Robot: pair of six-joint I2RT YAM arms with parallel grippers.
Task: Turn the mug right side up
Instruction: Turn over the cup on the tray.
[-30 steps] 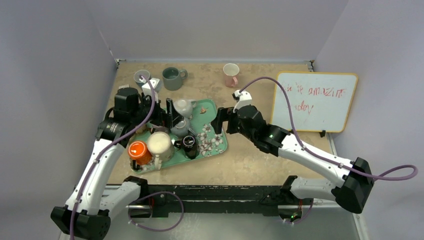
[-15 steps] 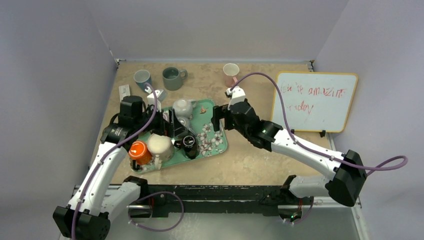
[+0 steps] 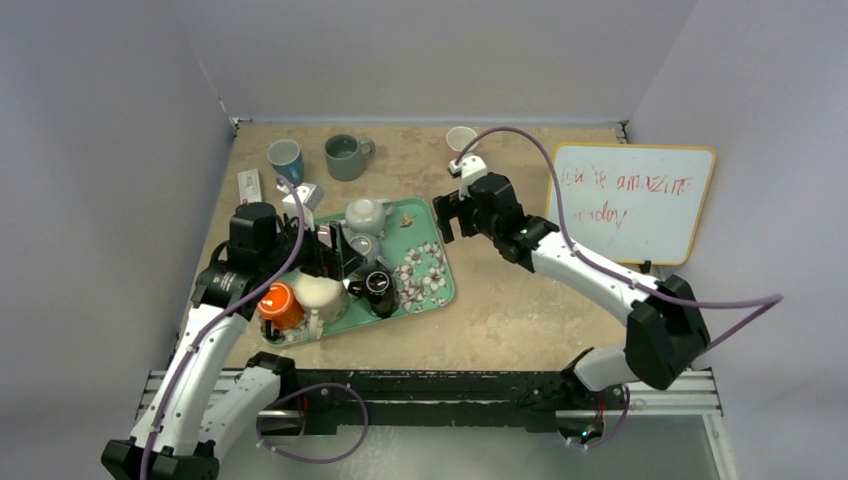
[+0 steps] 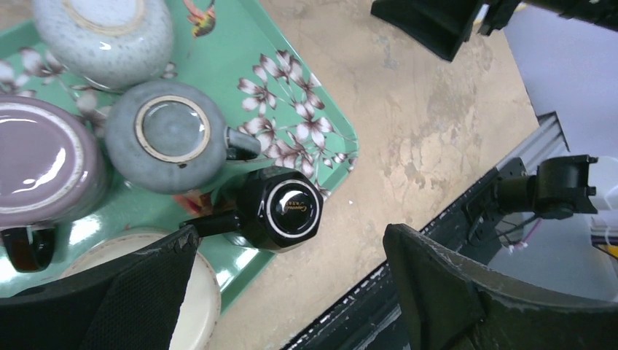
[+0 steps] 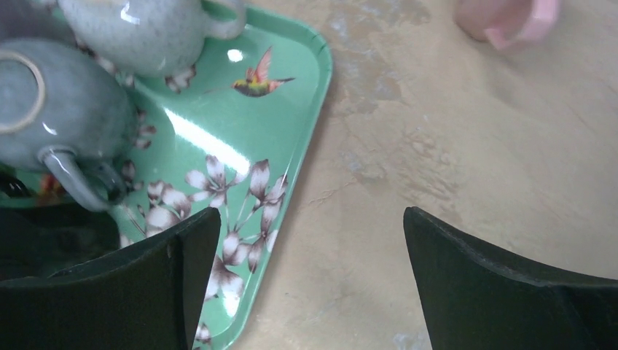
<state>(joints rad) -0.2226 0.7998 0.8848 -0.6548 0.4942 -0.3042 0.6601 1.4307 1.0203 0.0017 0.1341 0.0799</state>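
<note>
The black mug [image 4: 284,208] stands upside down, base up, near a corner of the green flowered tray [image 4: 218,44], just beside an inverted grey mug [image 4: 164,135]; the left claw [image 4: 290,237] hangs over it, spread wide, holding nothing, with the mug's handle pointing toward one finger; the right claw [image 5: 310,219] is also spread and empty, hovering above the tray's far corner and the bare counter [image 5: 437,146]; a pink mug [image 5: 510,18] sits on the counter well apart.
</note>
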